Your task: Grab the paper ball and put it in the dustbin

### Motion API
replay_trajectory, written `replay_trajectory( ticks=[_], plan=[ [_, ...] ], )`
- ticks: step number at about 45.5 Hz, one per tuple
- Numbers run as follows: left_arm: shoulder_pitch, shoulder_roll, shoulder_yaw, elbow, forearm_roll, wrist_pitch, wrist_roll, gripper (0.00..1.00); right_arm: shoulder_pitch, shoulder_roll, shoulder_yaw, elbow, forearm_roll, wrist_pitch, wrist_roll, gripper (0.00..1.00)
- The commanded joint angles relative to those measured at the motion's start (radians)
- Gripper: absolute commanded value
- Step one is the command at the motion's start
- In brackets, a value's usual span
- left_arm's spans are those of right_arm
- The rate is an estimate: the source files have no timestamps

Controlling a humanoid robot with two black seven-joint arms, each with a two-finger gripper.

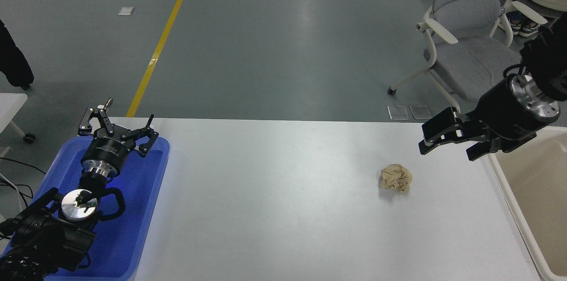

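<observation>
Hovering my right gripper [447, 146], jaws apart and empty, just far-right of the paper ball [396, 177] lying on the desk [283, 210]; dustbin [509, 192] sitting right; left gripper [116, 126] parked open over blue tray [133, 228].

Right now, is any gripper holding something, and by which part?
Nothing is held. The paper ball lies on the table, apart from the right gripper.

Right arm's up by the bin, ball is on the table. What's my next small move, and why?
Probably bring the right hand down and left over the paper ball. The hand is open and empty, above and right of the ball, which lies loose on the table, outside the dustbin.
</observation>
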Motion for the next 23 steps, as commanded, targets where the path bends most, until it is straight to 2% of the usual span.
replay_trajectory(
  ticks=[1, 23],
  plan=[
    [0.000, 0.000, -0.003, 0.000, -0.003, 0.000, 0.000, 1.00, -0.001, 0.000, 0.000, 0.000, 0.000, 0.000, 0.000, 1.00],
    [0.000, 0.000, -0.003, 0.000, -0.002, 0.000, 0.000, 1.00, -0.006, 0.003, 0.005, -0.006, 0.000, -0.003, 0.000, 1.00]
  ],
)
